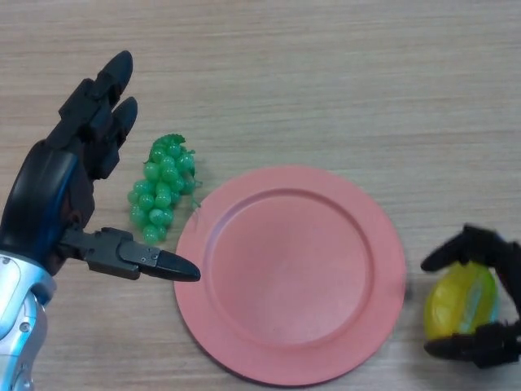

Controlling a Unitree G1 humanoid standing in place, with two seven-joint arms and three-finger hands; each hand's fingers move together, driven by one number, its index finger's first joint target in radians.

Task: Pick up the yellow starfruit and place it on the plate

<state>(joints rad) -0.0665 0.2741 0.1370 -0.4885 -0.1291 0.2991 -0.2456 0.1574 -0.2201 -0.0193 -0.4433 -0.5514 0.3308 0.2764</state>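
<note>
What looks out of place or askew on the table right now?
Nothing stands out. The pink plate lies flat and bare, the green grapes sit intact just off its left rim, and the right robot hand is curled around the yellow starfruit beside the plate. The left robot hand is open.

**Green grapes on a wooden table**

A bunch of green grapes lies on the table, at about nine o'clock from the middle of the view. The bunch is long and narrow, running roughly from twelve o'clock to six o'clock, with a small leafy stem at its twelve o'clock end. Its berries are round and glossy. The table is pale wood with fine grain running from nine o'clock to three o'clock.
</note>
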